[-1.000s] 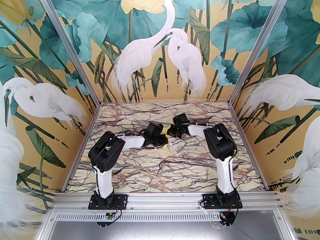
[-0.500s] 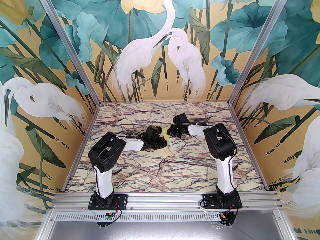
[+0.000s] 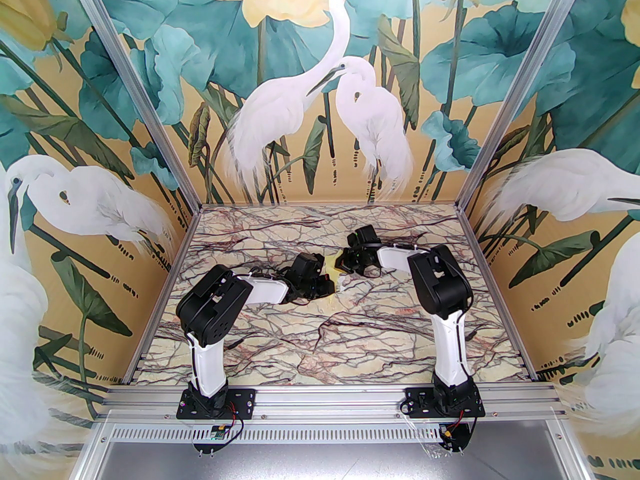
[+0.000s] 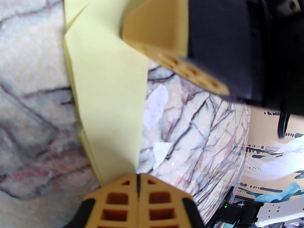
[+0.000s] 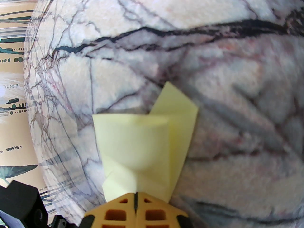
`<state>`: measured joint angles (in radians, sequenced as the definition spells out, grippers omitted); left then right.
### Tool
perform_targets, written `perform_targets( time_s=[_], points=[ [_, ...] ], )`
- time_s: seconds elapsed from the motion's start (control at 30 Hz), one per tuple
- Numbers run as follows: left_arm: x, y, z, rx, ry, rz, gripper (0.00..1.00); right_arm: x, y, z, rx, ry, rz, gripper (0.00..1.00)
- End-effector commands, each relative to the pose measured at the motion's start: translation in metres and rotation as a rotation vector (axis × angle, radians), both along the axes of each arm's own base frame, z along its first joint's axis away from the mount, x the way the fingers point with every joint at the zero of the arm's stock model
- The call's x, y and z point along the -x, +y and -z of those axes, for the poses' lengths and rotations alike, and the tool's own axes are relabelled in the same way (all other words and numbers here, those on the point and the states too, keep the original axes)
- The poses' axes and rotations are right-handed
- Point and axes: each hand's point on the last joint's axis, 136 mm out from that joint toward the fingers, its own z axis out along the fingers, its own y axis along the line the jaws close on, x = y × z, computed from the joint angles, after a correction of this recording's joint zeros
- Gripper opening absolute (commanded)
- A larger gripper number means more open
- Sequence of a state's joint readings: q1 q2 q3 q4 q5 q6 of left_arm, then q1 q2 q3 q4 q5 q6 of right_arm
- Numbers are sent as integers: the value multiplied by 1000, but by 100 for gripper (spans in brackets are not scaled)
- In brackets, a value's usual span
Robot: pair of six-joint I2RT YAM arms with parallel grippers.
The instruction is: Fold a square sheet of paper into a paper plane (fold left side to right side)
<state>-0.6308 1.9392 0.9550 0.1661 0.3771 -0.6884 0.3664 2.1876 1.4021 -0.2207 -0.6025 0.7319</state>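
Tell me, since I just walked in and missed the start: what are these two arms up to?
They are folding a paper plane together. The left gripper is shut on one end of the yellow paper, which is folded into a long narrow shape. The right gripper is shut on the other end. They meet over the middle of the marble table, with two white scraps nearby.

Marble-veined table [image 3: 320, 338] bears two small white scraps [image 4: 156, 106], possibly paper

Both arms bend inward, the left gripper [image 4: 137, 178] and right gripper [image 5: 135, 196] facing closely, each with fingers pressed together.
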Motion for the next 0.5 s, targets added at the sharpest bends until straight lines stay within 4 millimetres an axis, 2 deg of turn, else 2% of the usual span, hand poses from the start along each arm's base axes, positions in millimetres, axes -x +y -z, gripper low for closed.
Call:
perform_targets(
  time_s=[0.0, 0.1, 0.3, 0.47],
  points=[
    [54, 26, 55, -148, 212, 31, 0, -24, -46, 30, 144, 31, 124, 0],
    [55, 24, 52, -135, 211, 36, 0, -31, -52, 26, 143, 35, 146, 0],
    [58, 24, 52, -131, 217, 42, 0, -45, -65, 35, 183, 69, 171, 0],
    [59, 23, 51, -128, 216, 47, 0, -63, -85, 34, 185, 76, 231, 0]
  ],
)
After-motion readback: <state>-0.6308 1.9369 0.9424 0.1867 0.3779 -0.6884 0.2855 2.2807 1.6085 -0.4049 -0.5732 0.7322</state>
